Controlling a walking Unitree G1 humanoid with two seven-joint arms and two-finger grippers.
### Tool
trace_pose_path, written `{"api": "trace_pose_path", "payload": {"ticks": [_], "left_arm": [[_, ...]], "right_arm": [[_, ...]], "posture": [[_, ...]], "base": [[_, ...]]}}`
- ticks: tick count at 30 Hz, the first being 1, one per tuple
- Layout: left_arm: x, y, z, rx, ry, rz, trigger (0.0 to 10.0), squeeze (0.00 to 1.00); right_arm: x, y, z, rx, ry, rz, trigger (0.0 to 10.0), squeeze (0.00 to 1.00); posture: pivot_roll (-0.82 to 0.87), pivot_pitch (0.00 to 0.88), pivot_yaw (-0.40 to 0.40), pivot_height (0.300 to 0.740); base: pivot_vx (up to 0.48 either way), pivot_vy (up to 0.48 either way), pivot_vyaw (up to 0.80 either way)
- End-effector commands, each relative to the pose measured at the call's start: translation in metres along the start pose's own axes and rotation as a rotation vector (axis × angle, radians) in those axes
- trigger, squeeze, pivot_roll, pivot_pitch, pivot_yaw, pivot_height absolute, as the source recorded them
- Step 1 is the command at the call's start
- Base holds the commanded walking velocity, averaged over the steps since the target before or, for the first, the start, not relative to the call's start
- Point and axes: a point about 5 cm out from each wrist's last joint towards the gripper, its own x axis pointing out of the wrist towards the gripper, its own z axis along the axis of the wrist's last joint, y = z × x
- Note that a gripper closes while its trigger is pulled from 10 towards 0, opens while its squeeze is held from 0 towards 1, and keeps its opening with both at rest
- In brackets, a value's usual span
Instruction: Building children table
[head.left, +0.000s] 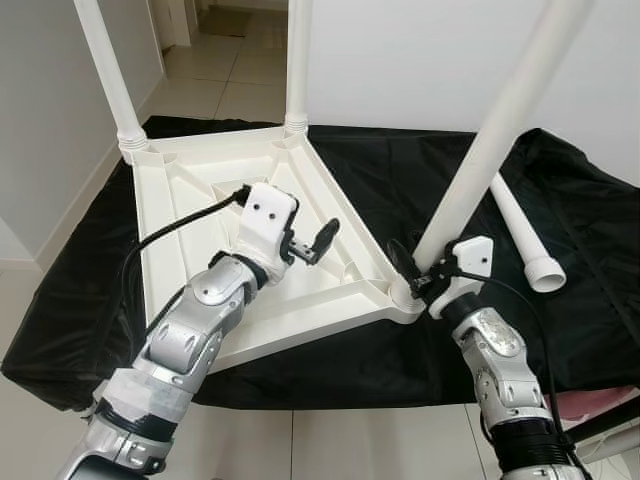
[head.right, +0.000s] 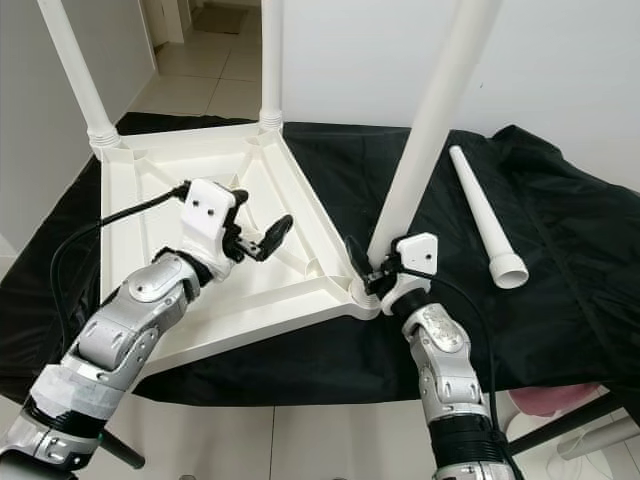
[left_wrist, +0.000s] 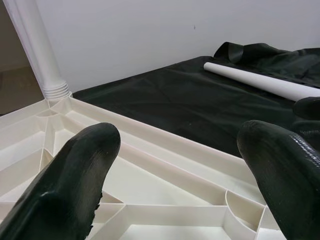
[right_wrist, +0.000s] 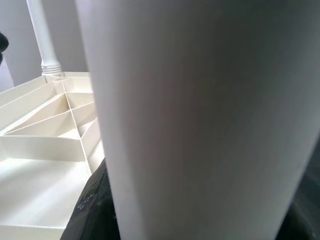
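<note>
A white plastic table top (head.left: 185, 195) lies upside down on a black cloth, its ribbed underside facing up. A white leg (head.left: 500, 130) stands tilted in the near right corner socket. My right gripper (head.left: 418, 275) is shut around that leg's base, and the leg (right_wrist: 200, 115) looms very close in the right wrist view. My left gripper (head.left: 312, 243) hovers open over the ribs near the middle of the table top, with nothing between its fingers (left_wrist: 75, 170). A loose white leg (head.left: 525, 235) lies on the cloth to the right.
Two more legs (head.left: 108, 70) (head.left: 298, 60) stand upright in the far corners. The black cloth (head.left: 400, 180) covers a low surface, with tiled floor (head.left: 230, 70) beyond and a white wall behind. A pink object (head.left: 600, 405) sits at the lower right.
</note>
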Motion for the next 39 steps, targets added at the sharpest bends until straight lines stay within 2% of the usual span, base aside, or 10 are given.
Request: {"api": "trace_pose_path", "payload": {"ticks": [1, 5, 8, 11, 18, 20, 21, 23, 27, 39], "left_arm": [[0.000, -0.005, 0.000, 0.008, 0.005, -0.115, 10.0, 0.00], [0.000, -0.008, 0.000, 0.003, 0.003, -0.124, 10.0, 0.00], [0.001, -0.010, 0.000, 0.002, 0.002, -0.132, 10.0, 0.00], [0.000, -0.009, 0.000, 0.003, 0.003, -0.130, 10.0, 0.00], [0.000, -0.009, 0.000, 0.001, 0.002, -0.127, 10.0, 0.00], [0.001, -0.008, 0.000, 0.001, 0.001, -0.123, 10.0, 0.00], [0.001, -0.008, 0.000, 0.001, 0.001, -0.123, 10.0, 0.00], [0.001, -0.008, 0.000, 0.004, 0.000, -0.121, 10.0, 0.00], [0.001, -0.007, 0.001, 0.007, -0.001, -0.119, 10.0, 0.00], [0.000, -0.005, 0.002, 0.006, -0.004, -0.113, 10.0, 0.00]], "right_arm": [[-0.005, 0.000, -0.019, 0.040, 0.098, -0.025, 10.0, 0.00], [-0.004, -0.002, -0.022, 0.063, 0.123, -0.050, 10.0, 0.00], [-0.006, -0.002, -0.031, 0.143, 0.159, -0.106, 10.0, 0.00], [-0.007, -0.001, -0.034, 0.170, 0.162, -0.126, 10.0, 0.00], [-0.010, 0.016, -0.033, 0.062, 0.106, -0.052, 10.0, 0.00], [-0.012, 0.020, -0.031, -0.031, 0.086, -0.008, 10.0, 0.00], [-0.012, 0.020, -0.031, -0.031, 0.086, -0.008, 10.0, 0.00], [-0.014, 0.023, -0.030, -0.098, 0.078, 0.032, 10.0, 0.00], [-0.015, 0.023, -0.033, -0.109, 0.098, 0.053, 10.0, 0.00], [-0.010, 0.014, -0.037, -0.010, 0.175, 0.068, 10.0, 0.00]], "posture": [[0.00, 0.003, -0.033, 0.740], [0.00, 0.000, -0.032, 0.740], [0.00, 0.000, -0.035, 0.740], [0.00, 0.000, -0.037, 0.740], [0.00, 0.000, -0.041, 0.740], [0.00, 0.000, -0.042, 0.740], [0.00, 0.000, -0.042, 0.740], [0.00, 0.000, -0.043, 0.740], [0.00, 0.000, -0.043, 0.740], [0.00, 0.000, -0.042, 0.740]], "base": [[0.000, 0.000, 0.00], [0.000, 0.000, 0.00], [0.000, 0.000, 0.00], [0.000, 0.000, 0.00], [0.000, 0.000, 0.00], [0.000, 0.000, 0.00], [0.000, 0.000, 0.00], [0.000, 0.000, 0.00], [0.000, 0.000, 0.00], [0.000, 0.000, 0.00]]}}
